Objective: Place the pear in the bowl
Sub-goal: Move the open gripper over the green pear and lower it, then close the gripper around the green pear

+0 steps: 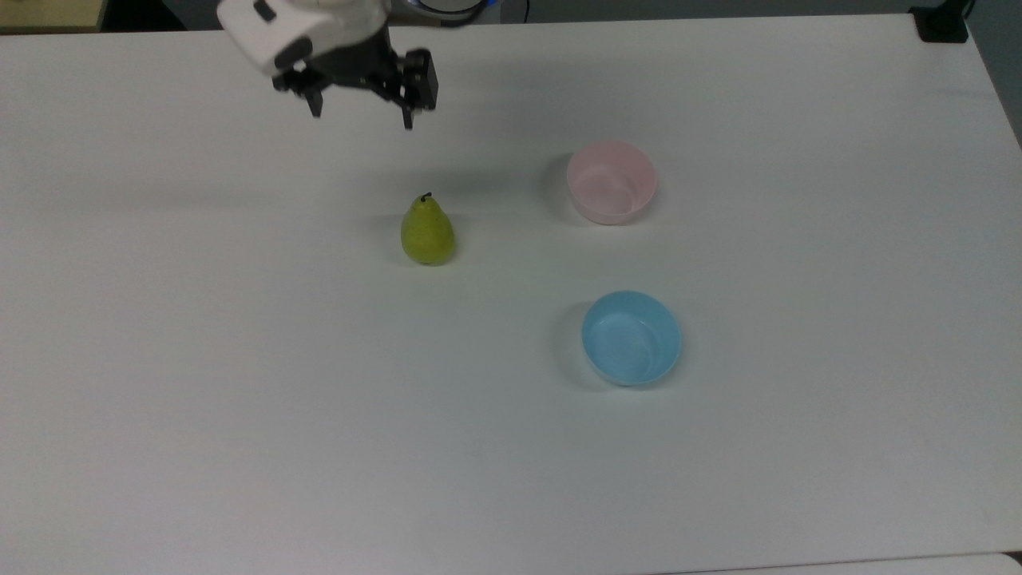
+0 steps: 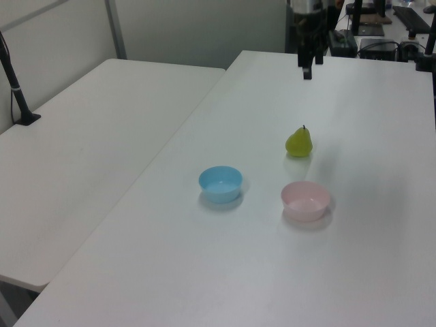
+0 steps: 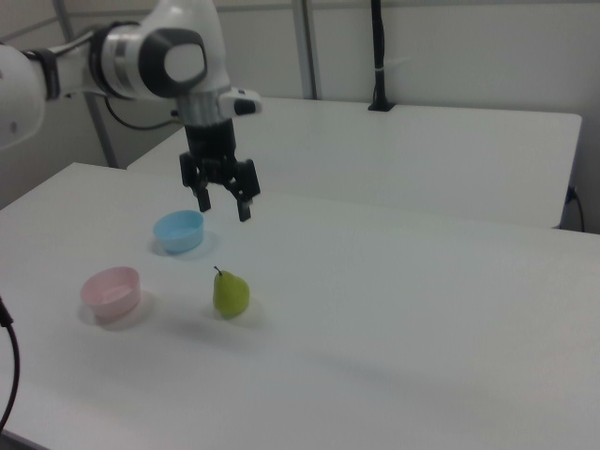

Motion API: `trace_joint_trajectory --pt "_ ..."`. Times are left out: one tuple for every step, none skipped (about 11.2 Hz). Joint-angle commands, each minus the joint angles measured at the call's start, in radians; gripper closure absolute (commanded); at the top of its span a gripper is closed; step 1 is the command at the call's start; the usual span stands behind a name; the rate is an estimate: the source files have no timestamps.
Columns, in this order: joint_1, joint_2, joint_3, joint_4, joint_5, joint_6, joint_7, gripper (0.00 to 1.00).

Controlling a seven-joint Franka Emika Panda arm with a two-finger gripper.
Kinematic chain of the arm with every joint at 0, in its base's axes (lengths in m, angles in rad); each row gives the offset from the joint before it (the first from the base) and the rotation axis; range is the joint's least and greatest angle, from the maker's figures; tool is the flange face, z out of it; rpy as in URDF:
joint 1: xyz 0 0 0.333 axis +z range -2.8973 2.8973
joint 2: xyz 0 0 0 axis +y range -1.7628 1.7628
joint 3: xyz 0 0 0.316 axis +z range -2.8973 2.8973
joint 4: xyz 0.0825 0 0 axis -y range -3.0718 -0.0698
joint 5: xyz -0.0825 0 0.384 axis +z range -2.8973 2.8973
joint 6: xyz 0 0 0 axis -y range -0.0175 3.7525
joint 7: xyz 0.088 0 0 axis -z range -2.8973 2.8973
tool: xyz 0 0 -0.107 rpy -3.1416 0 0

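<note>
On the white table (image 1: 239, 359), the bowl (image 1: 612, 182) sits empty, pear (image 1: 427, 231) apart, hand (image 1: 361, 118) spread.

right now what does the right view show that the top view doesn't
Only the right view takes in the arm's white upper links, a second table behind and a black post. Only the top view takes in a black mount at the table's far corner. Both share the open gripper, upright pear, pink bowl and blue bowl.

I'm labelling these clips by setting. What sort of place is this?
Probably a robotics lab: plain white tables, a robot arm over a pear and two bowls, and equipment clutter behind.
</note>
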Motion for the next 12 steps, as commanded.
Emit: trace_joint_trajectory --pt "0.011 0.080 0.009 -0.021 0.016 0.105 -0.003 0.00" --pt "0.028 0.107 0.011 -0.026 0.013 0.122 -0.003 0.00" --pt "0.040 0.132 0.009 -0.031 0.004 0.141 -0.003 0.00" --pt "0.045 0.158 0.009 -0.035 0.003 0.152 -0.003 0.00" --pt "0.069 0.183 0.008 -0.044 -0.001 0.159 -0.002 0.00" --pt "0.085 0.201 0.008 -0.054 -0.017 0.162 0.001 0.00" --pt "0.097 0.217 0.009 -0.067 -0.033 0.163 0.001 0.00" --pt "0.105 0.235 0.009 -0.072 -0.048 0.163 0.001 0.00" --pt "0.106 0.255 0.009 -0.072 -0.060 0.163 0.003 0.00" --pt "0.106 0.264 0.009 -0.072 -0.068 0.174 0.003 0.00" --pt "0.106 0.269 0.008 -0.086 -0.071 0.197 0.001 0.00" --pt "0.106 0.273 0.008 -0.090 -0.092 0.205 0.003 0.00"
